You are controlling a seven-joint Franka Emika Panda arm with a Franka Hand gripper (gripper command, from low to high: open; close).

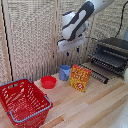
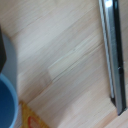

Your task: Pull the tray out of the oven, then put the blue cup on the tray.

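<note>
Above blue cup (image 1: 65, 73), hand (image 1: 72, 49) hovers.

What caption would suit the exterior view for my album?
Robot gripper hovers above the blue cup beside a yellow-red box, open oven nearby.

Boxy black and silver toaster oven (image 1: 112, 55) sits on light wooden table (image 1: 95, 107), far at exterior view's right. Its drop-down door (image 1: 95, 73) hangs open in front. Flat dark wire tray (image 1: 109, 61) inside oven. Yellow-red cardboard box (image 1: 80, 77) stands upright near middle. Small blue cup (image 1: 65, 73) just beside box, toward exterior view's left. Small red bowl (image 1: 48, 82) next. Big red plastic basket (image 1: 22, 101) far left, nearest camera. Robot gripper (image 1: 74, 50) hangs above cup and box, not touching.
</note>
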